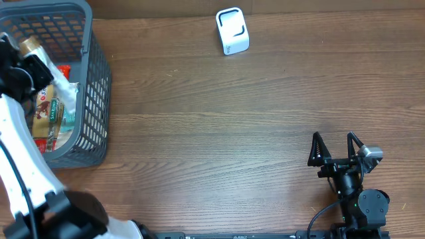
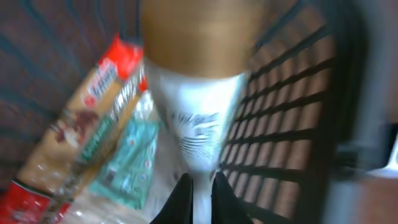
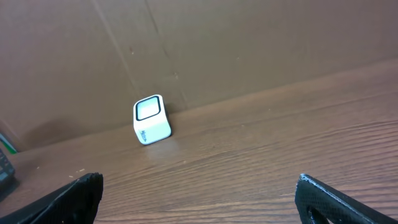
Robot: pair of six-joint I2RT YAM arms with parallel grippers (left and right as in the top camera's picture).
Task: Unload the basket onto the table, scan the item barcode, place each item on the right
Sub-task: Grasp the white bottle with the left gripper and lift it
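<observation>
The left tool [image 2: 200, 190] is closed all the way on the narrow lower edge of a white tube [image 2: 199, 118] with a gold-brown cap. The tube is pinched between the two fingers inside the grey wire basket [image 1: 93, 79] at the far left of the surface [image 1: 219, 133]. A thin edge appears to have been chosen because it is easy to pinch between the fingers. Held that way, the printed faces are left uncovered. A patch of dark striped print is seen on the tube face, possibly the barcode. The left wrist view is too blurred for that to be confirmed.

Beside the tube, a red-and-tan snack packet [image 2: 93, 118] and a teal packet [image 2: 127, 158] are lying in the basket. Whether the tube is touching them cannot be told.

The barcode scanner [image 1: 232, 31] is standing at the far edge of the surface, well apart from the basket, with its window turned up and forward. An item can therefore be presented in front of it.

The right tool [image 1: 335, 149] is resting near the front right corner, spread fully and holding nothing. It is kept clear of the path between basket and scanner. The stage is judged to be early: the item is gripped but not yet brought to the scanner. Snagging on the basket wall is a likely risk on the way out.
</observation>
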